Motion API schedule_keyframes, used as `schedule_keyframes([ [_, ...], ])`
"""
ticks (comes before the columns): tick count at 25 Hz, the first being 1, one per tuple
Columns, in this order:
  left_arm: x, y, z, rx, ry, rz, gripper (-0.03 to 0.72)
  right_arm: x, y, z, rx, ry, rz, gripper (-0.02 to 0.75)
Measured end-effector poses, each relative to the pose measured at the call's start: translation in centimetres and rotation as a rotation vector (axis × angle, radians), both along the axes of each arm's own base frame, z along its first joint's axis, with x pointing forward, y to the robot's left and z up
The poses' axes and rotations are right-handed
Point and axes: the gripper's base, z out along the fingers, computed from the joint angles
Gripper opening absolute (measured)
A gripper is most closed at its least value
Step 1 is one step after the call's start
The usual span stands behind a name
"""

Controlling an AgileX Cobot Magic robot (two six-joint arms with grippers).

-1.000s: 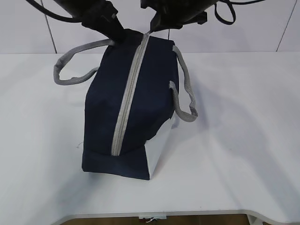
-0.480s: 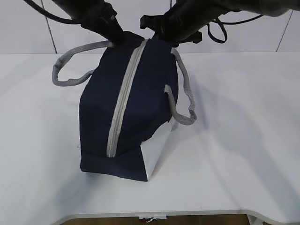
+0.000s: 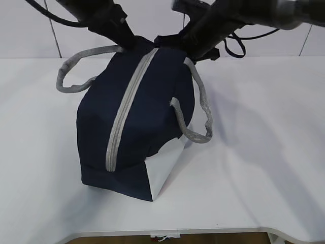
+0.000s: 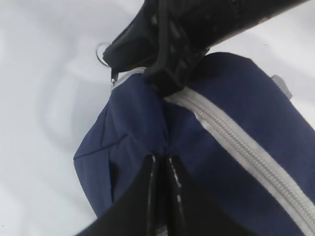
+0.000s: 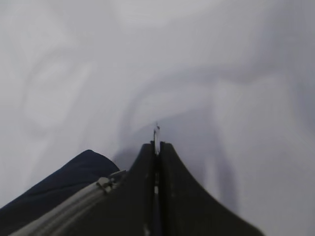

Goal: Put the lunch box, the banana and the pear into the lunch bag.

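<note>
Our left gripper was clamped on a fold of the lunch bag; our right gripper was closed on the zipper pull at its far end. We judged the thin pull could slip free, since the bag stood zipped on the table, tilting

The closed grey zipper conceals the interior of the boxy navy-blue fabric lunch bag. Both black arms are cropped by the exterior view's top edge. The right wrist view is blurred.

A white table carries the scene, its front edge showing at the bottom of the exterior view. Directly on it stands the lunch bag (navy, zipped shut, grey handles drooping), slightly left of centre.
</note>
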Motion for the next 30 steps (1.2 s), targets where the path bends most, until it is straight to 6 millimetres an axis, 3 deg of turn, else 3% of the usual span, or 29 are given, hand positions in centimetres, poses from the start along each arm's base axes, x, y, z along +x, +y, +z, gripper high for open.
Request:
schedule_keyframes([
  [5,0.0,0.0,0.0,0.005,-0.002,0.000,-0.001,0.1,0.1,-0.9,0.000,0.027,0.002,0.013],
  [16,0.0,0.0,0.0,0.006,0.002,-0.005,-0.001,0.4,0.1,1.2,-0.025,0.004,0.033,0.026],
  [20,0.0,0.0,0.0,0.006,0.002,-0.005,-0.002,0.3,0.0,2.0,-0.042,0.013,0.049,0.130],
  [26,0.0,0.0,0.0,0.006,0.003,-0.005,-0.001,0.0,-0.2,4.2,-0.070,0.021,0.082,0.389],
  [30,-0.1,0.0,0.0,0.007,0.005,-0.006,0.001,-0.6,-0.5,7.0,-0.101,0.008,0.111,0.430],
])
